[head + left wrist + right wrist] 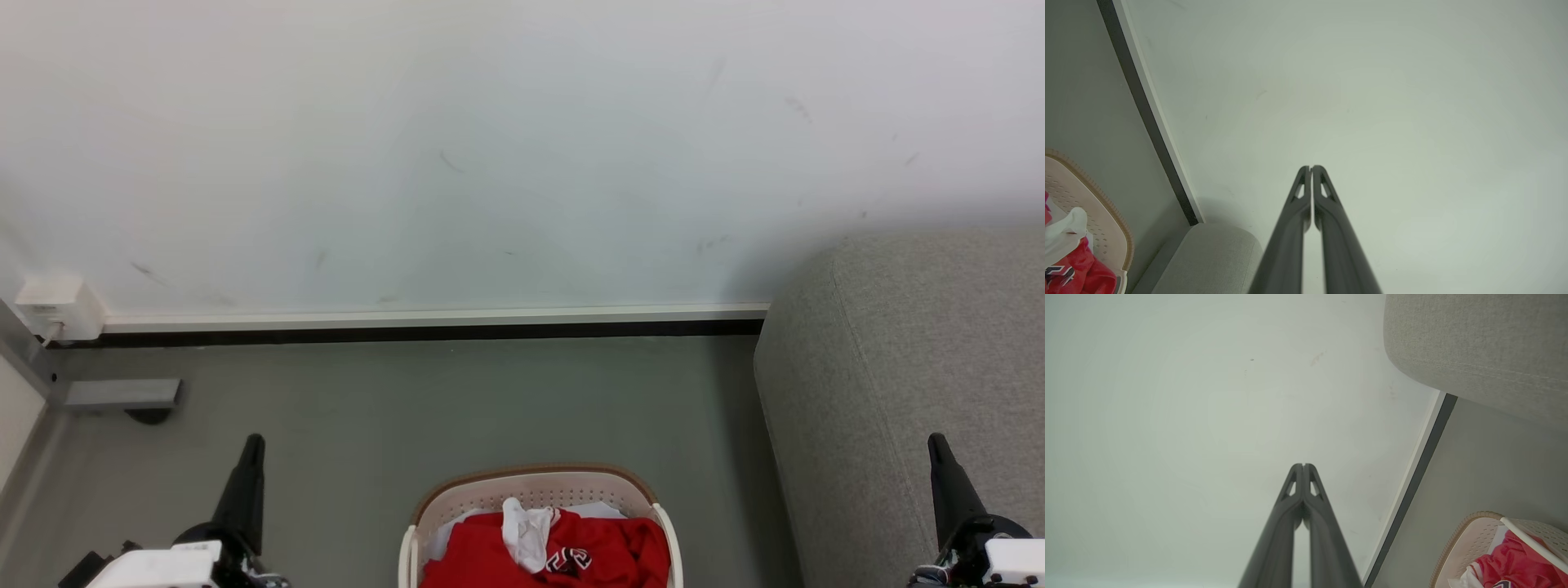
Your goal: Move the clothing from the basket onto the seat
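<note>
The cream basket (535, 492) with its brown rim stands on the floor at the bottom centre of the head view. In it lies the red clothing (604, 551) with a black-and-white number print, and a small white piece (526, 531) is draped on top. The grey seat (906, 367) rises at the right. My left gripper (253, 445) is at the lower left, shut and holding nothing, well left of the basket. My right gripper (937, 445) is at the lower right, shut and holding nothing, in front of the seat. The left wrist view has the basket (1106, 228) at its lower left and the left gripper (1311, 168) pointing at the wall.
A pale wall with a white skirting board (433, 317) runs behind the grey floor (457, 400). A white socket box (57, 309) and a grey bracket (122, 394) are at the far left. In the right wrist view the right gripper (1303, 465) faces the wall, the seat (1478, 347) at upper right.
</note>
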You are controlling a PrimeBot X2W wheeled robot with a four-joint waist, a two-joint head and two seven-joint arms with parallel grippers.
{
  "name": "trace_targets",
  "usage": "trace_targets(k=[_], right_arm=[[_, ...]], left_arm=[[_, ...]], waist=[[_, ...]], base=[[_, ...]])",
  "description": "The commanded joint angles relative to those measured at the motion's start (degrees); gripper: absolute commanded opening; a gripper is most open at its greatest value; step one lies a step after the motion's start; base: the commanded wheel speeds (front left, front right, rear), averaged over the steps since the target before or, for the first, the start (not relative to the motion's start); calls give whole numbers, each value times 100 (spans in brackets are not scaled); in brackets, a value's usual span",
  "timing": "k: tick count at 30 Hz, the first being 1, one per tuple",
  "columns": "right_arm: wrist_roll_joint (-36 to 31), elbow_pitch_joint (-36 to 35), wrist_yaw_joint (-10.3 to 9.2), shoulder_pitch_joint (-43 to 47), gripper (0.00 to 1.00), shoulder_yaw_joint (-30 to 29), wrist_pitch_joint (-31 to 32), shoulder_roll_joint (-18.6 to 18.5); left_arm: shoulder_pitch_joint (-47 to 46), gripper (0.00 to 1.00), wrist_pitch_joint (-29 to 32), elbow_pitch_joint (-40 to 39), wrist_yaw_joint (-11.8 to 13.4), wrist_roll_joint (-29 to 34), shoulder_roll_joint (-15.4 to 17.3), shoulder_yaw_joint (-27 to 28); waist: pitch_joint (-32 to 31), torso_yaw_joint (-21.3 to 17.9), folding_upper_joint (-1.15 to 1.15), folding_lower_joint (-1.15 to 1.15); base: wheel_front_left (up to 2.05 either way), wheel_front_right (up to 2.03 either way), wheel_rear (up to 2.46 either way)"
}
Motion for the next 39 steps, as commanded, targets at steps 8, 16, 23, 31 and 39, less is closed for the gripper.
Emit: trace_targets(k=[8, 16, 23, 31, 39], right_arm=[[-11, -6, 7, -81, 0, -17, 3, -16], [-5, 79, -1, 81, 100, 18, -29, 22], [-225, -44, 0, 192, 100, 124, -236, 3], [-1058, -222, 1, 279, 100, 212, -456, -61], [-2179, -475, 1, 348, 100, 270, -652, -86]], left_arm=[[-53, 0, 10, -23, -8, -83, 42, 5], [69, 100, -30, 88, -1, 12, -23, -28], [73, 100, -241, 61, 21, 132, -18, -214], [79, 100, -457, -5, 93, 582, -14, -297], [104, 100, -654, -105, 213, 1541, -9, -372]], waist=[[0, 0, 0, 0], [0, 0, 0, 0], [-1, -2, 0, 0], [1, -4, 0, 0], [1, 2, 0, 0]], base=[[0, 0, 0], [0, 0, 0], [0, 0, 0], [0, 0, 0], [0, 0, 0]])
